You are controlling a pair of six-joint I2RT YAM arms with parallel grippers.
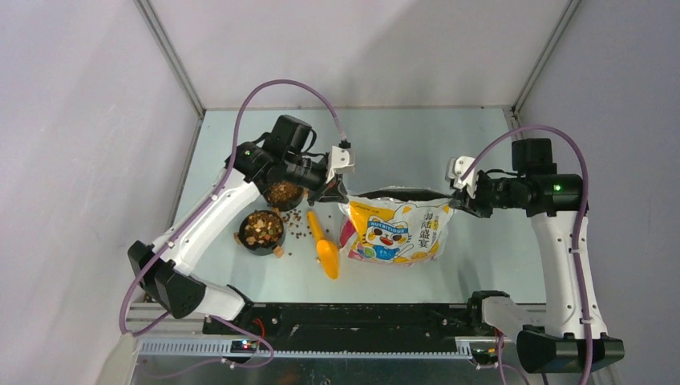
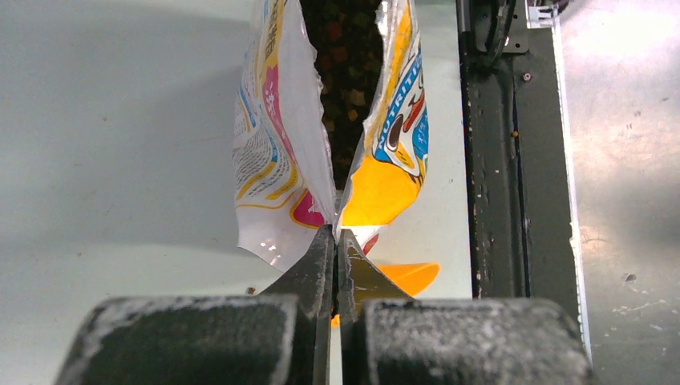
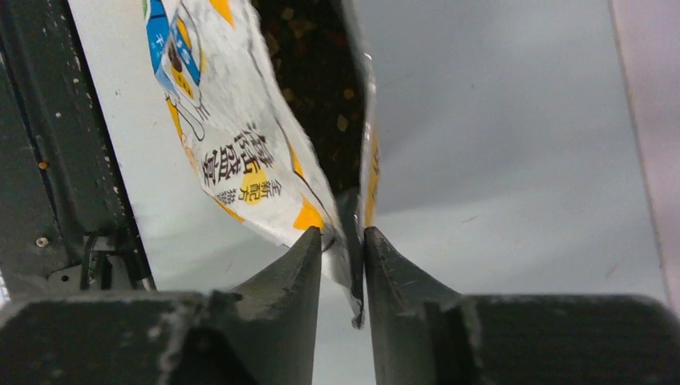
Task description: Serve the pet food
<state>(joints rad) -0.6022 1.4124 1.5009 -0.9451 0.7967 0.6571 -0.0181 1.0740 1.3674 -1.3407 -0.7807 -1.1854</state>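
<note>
Left gripper (image 2: 335,237): jaws all but closed, pinching one top corner of the bag (image 1: 394,230). Only the thin film lies between the tips.
Right gripper (image 3: 343,238): jaws a narrow slit apart, loosely around the bag's opposite top corner. The film's edge runs down between the tips.
Bag: white, yellow and pink with a cartoon cat, spanning the gap between the two sets of jaws. Its mouth gapes open straight ahead of each. Whether its bottom rests on the table (image 1: 401,144) cannot be told.
Pet food (image 2: 349,56): brown and tan pellets, seen in the dark inside of the bag's mouth, directly ahead of both sets of jaws. More fills the two bowls.
Far bowl (image 1: 285,195): dark and round, heaped with pellets. It sits just outboard of the left jaws and is partly covered by the left arm.
Near bowl (image 1: 261,231): dark and round, also full. It is farther outboard of the left jaws, toward the arm bases, close beside the far bowl.
Loose pellets (image 1: 295,222): scattered on the table between the bowls and the scoop.
Scoop (image 1: 325,250): orange, lying flat on the table base-side of the left jaws, just beside the bag's left edge. Its tip shows under the left fingers in the wrist view.
</note>
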